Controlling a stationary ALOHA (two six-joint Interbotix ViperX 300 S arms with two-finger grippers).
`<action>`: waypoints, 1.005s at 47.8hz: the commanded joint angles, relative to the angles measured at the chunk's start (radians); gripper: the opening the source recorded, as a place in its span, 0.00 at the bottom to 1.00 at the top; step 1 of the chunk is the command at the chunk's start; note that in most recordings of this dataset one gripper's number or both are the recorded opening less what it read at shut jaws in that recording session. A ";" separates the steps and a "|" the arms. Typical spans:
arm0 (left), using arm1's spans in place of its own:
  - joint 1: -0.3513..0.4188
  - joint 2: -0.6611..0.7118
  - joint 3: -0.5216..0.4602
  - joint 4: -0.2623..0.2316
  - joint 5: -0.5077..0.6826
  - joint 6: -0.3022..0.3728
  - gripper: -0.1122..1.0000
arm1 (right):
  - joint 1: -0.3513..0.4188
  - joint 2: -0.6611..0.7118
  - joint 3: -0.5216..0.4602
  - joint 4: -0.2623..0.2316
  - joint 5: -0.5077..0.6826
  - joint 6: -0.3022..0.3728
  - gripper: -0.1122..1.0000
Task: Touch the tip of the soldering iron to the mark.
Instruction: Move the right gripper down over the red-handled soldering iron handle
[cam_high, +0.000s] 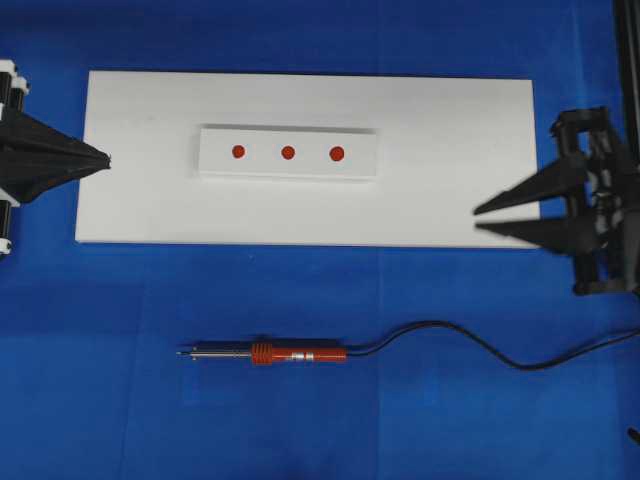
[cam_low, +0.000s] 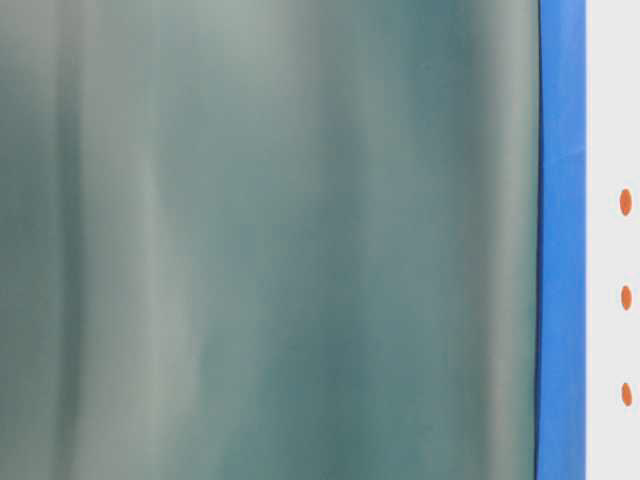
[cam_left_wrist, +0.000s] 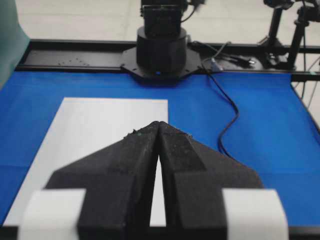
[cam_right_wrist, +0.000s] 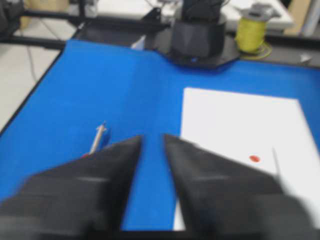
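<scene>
- We see the soldering iron (cam_high: 272, 353) lying flat on the blue table cover (cam_high: 100, 400), near side, tip pointing left; its black cord (cam_high: 480, 345) trails right.
- Nothing touches it.
- We find a white board (cam_high: 450, 180) on the far side, carrying a smaller white strip (cam_high: 215, 152) with three red marks (cam_high: 288, 153) in a row.
- The left gripper (cam_high: 103, 158) sits at the board's left edge, fingers pressed together, holding nothing.
- The right gripper (cam_high: 480, 220) hangs over the board's right edge, fingers slightly parted, empty.
- Both grippers are well apart from the iron.
</scene>
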 joint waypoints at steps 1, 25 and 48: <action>0.000 0.003 -0.006 0.002 -0.005 0.000 0.10 | 0.017 0.069 -0.044 0.003 -0.029 0.009 0.44; 0.000 0.003 0.002 0.003 -0.011 0.002 0.10 | 0.129 0.557 -0.207 0.167 -0.221 0.032 0.89; 0.000 -0.018 0.017 0.002 -0.017 0.002 0.10 | 0.230 0.979 -0.402 0.348 -0.337 0.029 0.89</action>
